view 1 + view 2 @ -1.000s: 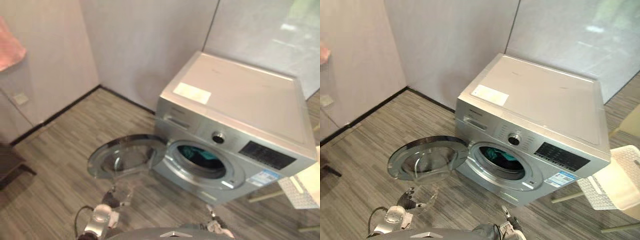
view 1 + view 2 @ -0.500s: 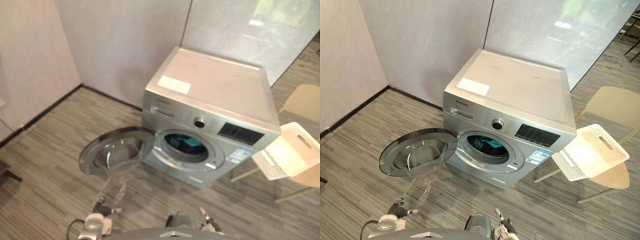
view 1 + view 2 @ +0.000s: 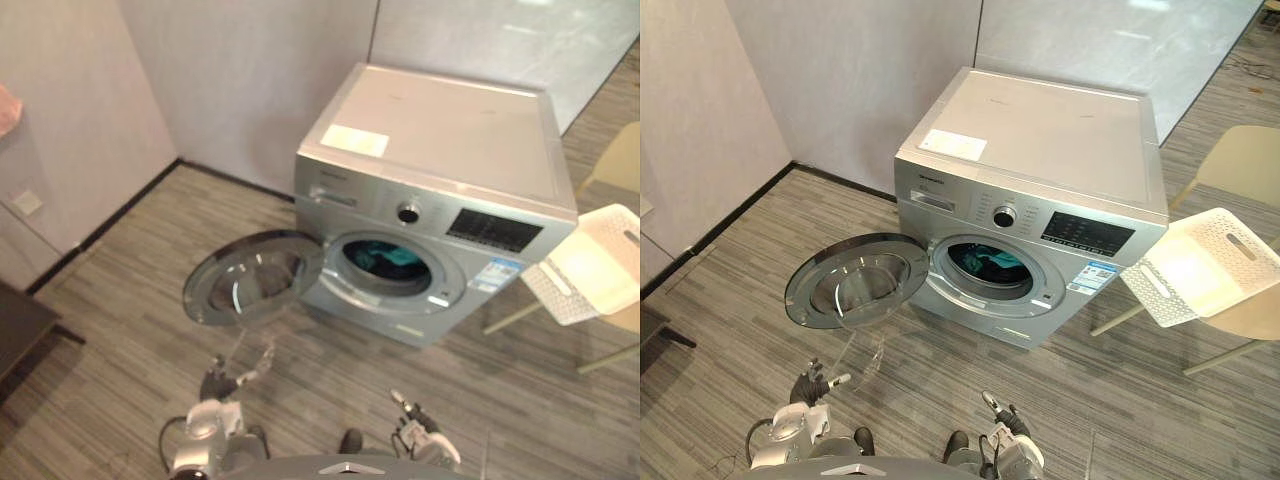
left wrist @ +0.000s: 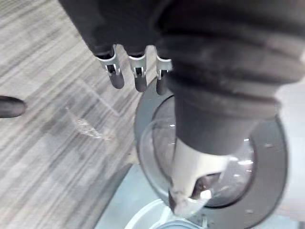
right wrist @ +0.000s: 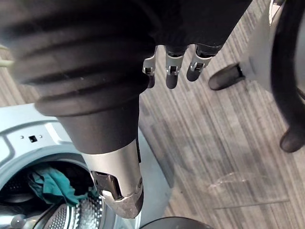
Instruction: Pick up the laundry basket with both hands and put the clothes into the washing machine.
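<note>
The silver washing machine (image 3: 1040, 150) stands in the corner with its round glass door (image 3: 855, 290) swung open to the left. Teal clothes (image 3: 990, 262) lie inside the drum and also appear as teal cloth (image 5: 50, 187) in the right wrist view. A white perforated laundry basket (image 3: 1200, 265) lies tilted on a beige chair to the right of the machine. My left hand (image 3: 812, 383) hangs low at the bottom left, fingers (image 4: 136, 74) straight, holding nothing. My right hand (image 3: 998, 410) hangs at the bottom middle, fingers (image 5: 171, 67) straight, also holding nothing. Both hands are well short of the machine and the basket.
The beige chair (image 3: 1240, 165) stands right of the machine with its legs spread on the wood floor. Walls meet behind the machine. A dark piece of furniture (image 3: 15, 330) juts in at the left edge, and a pink cloth (image 3: 8, 105) hangs above it.
The whole picture has shifted, so the camera has moved. The machine, door and basket keep their places relative to each other. Both hands show a little higher at the bottom edge.
</note>
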Tool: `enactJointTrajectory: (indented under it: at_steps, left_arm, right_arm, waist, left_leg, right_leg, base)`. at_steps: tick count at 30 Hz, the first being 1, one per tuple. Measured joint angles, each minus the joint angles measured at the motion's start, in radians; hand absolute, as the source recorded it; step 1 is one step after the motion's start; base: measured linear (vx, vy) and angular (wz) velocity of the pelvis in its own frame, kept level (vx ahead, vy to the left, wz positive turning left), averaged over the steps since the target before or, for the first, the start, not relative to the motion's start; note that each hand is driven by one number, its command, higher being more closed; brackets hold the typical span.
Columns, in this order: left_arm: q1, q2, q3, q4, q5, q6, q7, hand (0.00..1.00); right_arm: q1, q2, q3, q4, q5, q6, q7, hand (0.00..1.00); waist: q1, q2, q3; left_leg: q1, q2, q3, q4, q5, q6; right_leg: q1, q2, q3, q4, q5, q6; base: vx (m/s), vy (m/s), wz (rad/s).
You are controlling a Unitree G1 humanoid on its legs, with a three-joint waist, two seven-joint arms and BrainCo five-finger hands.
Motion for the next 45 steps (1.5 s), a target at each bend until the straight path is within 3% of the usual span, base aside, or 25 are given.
enactJointTrajectory:
  at_steps: [1, 2, 4, 7, 8, 9, 10, 11, 12, 15, 18, 19, 23, 26, 28, 30, 32, 34, 35, 36, 39, 42, 45]
  left_arm:
    - [0.005, -0.001, 0.006, -0.062, -0.007, -0.002, -0.002, 0.0]
    - [0.015, -0.001, 0.017, -0.094, -0.013, -0.003, -0.002, 0.0]
    - [0.031, -0.001, 0.076, -0.206, -0.027, -0.014, 0.005, 0.0]
    - [0.001, 0.001, 0.123, -0.252, -0.028, -0.043, 0.024, 0.0]
    - [-0.009, 0.001, 0.133, -0.266, -0.028, -0.045, 0.04, 0.0]
    - [-0.01, 0.003, 0.135, -0.275, -0.028, -0.046, 0.056, 0.0]
    - [-0.012, 0.01, 0.134, -0.283, -0.028, -0.046, 0.065, 0.0]
    - [-0.031, 0.033, 0.121, -0.303, -0.027, -0.046, 0.079, 0.0]
    - [-0.051, 0.069, 0.103, -0.304, -0.027, -0.046, 0.087, 0.0]
    - [-0.043, 0.116, 0.085, -0.329, -0.003, -0.046, 0.085, 0.0]
    - [-0.055, 0.12, 0.078, -0.338, 0.004, -0.063, 0.08, 0.0]
    - [-0.058, 0.118, 0.073, -0.322, 0.004, -0.066, 0.077, 0.0]
    - [-0.177, 0.128, 0.093, -0.174, 0.011, -0.067, 0.067, 0.0]
    - [-0.375, 0.202, 0.131, -0.039, 0.01, -0.07, 0.088, 0.0]
    - [-0.512, 0.3, 0.134, 0.052, 0.01, -0.073, 0.106, 0.0]
    - [-0.713, 0.43, 0.133, 0.219, -0.001, -0.074, 0.132, 0.0]
    - [-0.836, 0.484, 0.129, 0.317, -0.033, -0.073, 0.135, 0.0]
    - [-0.924, 0.499, 0.125, 0.358, -0.054, -0.079, 0.134, 0.0]
    - [-0.945, 0.5, 0.134, 0.365, -0.091, -0.104, 0.133, 0.0]
    - [-0.945, 0.5, 0.134, 0.365, -0.091, -0.104, 0.133, 0.0]
    - [-0.992, 0.495, 0.128, 0.367, -0.249, -0.142, 0.164, 0.0]
    - [-0.955, 0.442, 0.126, 0.323, -0.307, -0.182, 0.181, 0.0]
    - [-0.774, 0.309, 0.117, 0.163, -0.387, -0.234, 0.181, 0.0]
  right_arm:
    - [0.001, -0.007, -0.017, 0.001, -0.022, 0.001, -0.001, 0.0]
    - [0.002, -0.014, -0.021, 0.001, -0.025, 0.001, -0.003, 0.0]
    - [0.037, -0.036, -0.038, 0.006, -0.031, -0.001, 0.0, 0.0]
    - [0.05, -0.049, -0.05, 0.02, -0.032, 0.003, 0.0, 0.0]
    - [0.063, -0.058, -0.065, 0.036, -0.032, 0.004, 0.0, 0.0]
    - [0.073, -0.069, -0.081, 0.041, -0.032, 0.004, -0.002, 0.0]
    - [0.073, -0.063, -0.09, 0.043, -0.032, 0.004, -0.001, 0.0]
    - [0.068, -0.039, -0.103, 0.057, -0.032, 0.004, 0.0, 0.0]
    - [0.072, -0.01, -0.112, 0.082, -0.031, 0.006, -0.001, 0.0]
    - [0.088, 0.001, -0.122, 0.073, -0.031, 0.003, -0.007, 0.0]
    - [0.079, -0.012, -0.091, 0.049, -0.033, 0.0, 0.003, 0.0]
    - [0.08, -0.02, -0.082, 0.032, -0.033, 0.0, 0.007, 0.0]
    - [0.08, -0.036, -0.054, -0.026, -0.034, 0.002, 0.037, 0.0]
    - [0.059, -0.033, -0.012, -0.076, -0.06, 0.002, 0.047, 0.0]
    - [0.042, -0.025, 0.014, -0.1, -0.061, 0.001, 0.051, 0.0]
    - [0.048, -0.008, 0.043, -0.122, -0.049, -0.007, 0.052, 0.0]
    - [0.057, -0.002, 0.062, -0.122, -0.03, -0.017, 0.052, 0.0]
    - [0.06, 0.007, 0.068, -0.126, -0.02, -0.022, 0.051, 0.0]
    - [0.069, 0.013, 0.074, -0.136, -0.009, -0.023, 0.051, 0.0]
    - [0.069, 0.013, 0.074, -0.136, -0.009, -0.023, 0.051, 0.0]
    - [0.112, 0.056, 0.099, -0.216, 0.016, -0.029, 0.053, 0.0]
    - [0.14, 0.069, 0.103, -0.273, 0.02, -0.036, 0.055, 0.0]
    - [0.167, 0.086, 0.101, -0.319, 0.022, -0.037, 0.054, 0.0]
  waist:
    - [0.002, 0.013, 0.009]
    - [0.001, 0.01, 0.013]
    - [-0.022, 0.027, 0.0]
    - [-0.044, 0.036, -0.007]
    - [-0.058, 0.052, -0.024]
    - [-0.064, 0.069, -0.055]
    - [-0.077, 0.067, -0.065]
    - [-0.096, 0.041, -0.062]
    - [-0.105, 0.023, -0.065]
    - [-0.091, 0.001, -0.081]
    - [-0.096, 0.007, -0.088]
    - [-0.105, 0.019, -0.083]
    - [-0.125, 0.034, -0.052]
    - [-0.147, -0.014, 0.014]
    - [-0.163, -0.069, 0.067]
    - [-0.178, -0.155, 0.116]
    - [-0.189, -0.185, 0.133]
    - [-0.188, -0.19, 0.139]
    - [-0.18, -0.188, 0.14]
    - [-0.18, -0.188, 0.14]
    - [-0.159, -0.19, 0.141]
    - [-0.137, -0.191, 0.14]
    - [-0.113, -0.188, 0.138]
  left_leg:
    - [-0.036, 0.025, 0.022, 0.141, -0.017, 0.063]
    - [-0.051, 0.046, 0.031, 0.209, -0.028, 0.076]
    - [-0.038, 0.138, 0.034, 0.331, -0.035, 0.085]
    - [-0.021, 0.188, 0.005, 0.278, -0.013, 0.099]
    - [-0.002, 0.193, -0.029, 0.179, 0.068, 0.109]
    - [0.031, 0.154, -0.066, 0.066, 0.053, 0.012]
    - [0.048, 0.134, -0.071, 0.011, 0.048, -0.02]
    - [0.062, 0.089, -0.086, -0.078, 0.067, -0.053]
    - [0.065, 0.053, -0.119, -0.129, 0.1, -0.042]
    - [0.093, 0.021, -0.12, -0.144, 0.103, -0.04]
    - [0.085, 0.017, -0.106, -0.161, 0.104, -0.037]
    - [0.073, 0.018, -0.098, -0.172, 0.108, -0.036]
    - [0.008, 0.023, -0.039, -0.195, 0.128, -0.036]
    - [-0.072, 0.027, 0.025, -0.212, 0.153, -0.042]
    - [-0.11, 0.032, 0.065, -0.228, 0.173, -0.051]
    - [-0.159, 0.041, 0.112, -0.243, 0.201, -0.059]
    - [-0.198, 0.06, 0.132, -0.232, 0.21, -0.057]
    - [-0.235, 0.087, 0.157, -0.213, 0.206, -0.063]
    - [-0.249, 0.103, 0.179, -0.197, 0.201, -0.068]
    - [-0.249, 0.103, 0.179, -0.197, 0.201, -0.068]
    - [-0.258, 0.151, 0.217, -0.144, 0.161, -0.078]
    - [-0.252, 0.155, 0.236, -0.104, 0.136, -0.074]
    - [-0.192, 0.156, 0.258, -0.083, 0.136, -0.073]
  right_leg:
    - [0.0, -0.022, -0.005, 0.016, -0.003, 0.001]
    - [0.001, -0.035, -0.006, 0.025, -0.005, 0.004]
    - [0.017, -0.083, -0.022, 0.027, 0.003, 0.029]
    - [0.033, -0.121, -0.043, -0.004, 0.034, 0.071]
    - [0.042, -0.127, -0.059, -0.032, 0.057, 0.097]
    - [0.047, -0.13, -0.079, -0.075, 0.087, 0.113]
    - [0.055, -0.134, -0.083, -0.105, 0.091, 0.11]
    - [0.057, -0.155, -0.083, -0.105, 0.097, 0.102]
    - [0.068, -0.161, -0.099, -0.105, 0.115, 0.096]
    - [0.093, -0.188, -0.135, -0.104, 0.119, 0.098]
    - [0.07, -0.194, -0.13, -0.105, 0.126, 0.124]
    - [0.046, -0.194, -0.127, -0.105, 0.125, 0.128]
    - [-0.073, -0.193, -0.065, -0.105, 0.153, 0.148]
    - [-0.217, -0.186, 0.004, -0.104, 0.185, 0.128]
    - [-0.295, -0.179, 0.029, -0.104, 0.189, 0.123]
    - [-0.389, -0.164, 0.07, -0.104, 0.231, 0.089]
    - [-0.439, -0.144, 0.089, -0.104, 0.271, 0.084]
    - [-0.491, -0.116, 0.11, -0.104, 0.302, 0.045]
    - [-0.512, -0.102, 0.119, -0.104, 0.316, 0.03]
    - [-0.512, -0.102, 0.119, -0.104, 0.316, 0.03]
    - [-0.525, -0.065, 0.142, -0.104, 0.34, 0.011]
    - [-0.515, -0.069, 0.14, -0.104, 0.341, 0.011]
    - [-0.442, -0.079, 0.125, -0.104, 0.335, 0.018]
  base:
    - [-0.07, 0.156, 0.11]
    - [-0.03, 0.168, 0.13]
    - [-0.01, 0.219, 0.19]
    - [0.03, 0.355, 0.37]
    - [0.09, 0.392, 0.56]
    - [0.12, 0.459, 0.61]
    - [0.09, 0.36, 0.83]
    - [0.06, 0.277, 1.16]
    - [0.05, 0.223, 1.08]
    - [0.04, 0.115, 0.23]
    - [0.0, 0.044, -0.1]
    - [-0.04, -0.001, -0.16]
    - [-0.07, -0.008, -0.41]
    - [-0.11, -0.006, -0.57]
    - [-0.14, -0.025, -0.55]
    - [-0.08, -0.03, -0.49]
    - [-0.04, -0.039, -0.39]
    - [-0.03, -0.037, -0.49]
    - [-0.01, -0.014, -0.34]
    - [0.0, 0.001, -0.44]
    - [0.0, 0.026, -0.32]
    - [0.02, 0.058, -0.12]
    - [0.04, 0.083, 0.08]
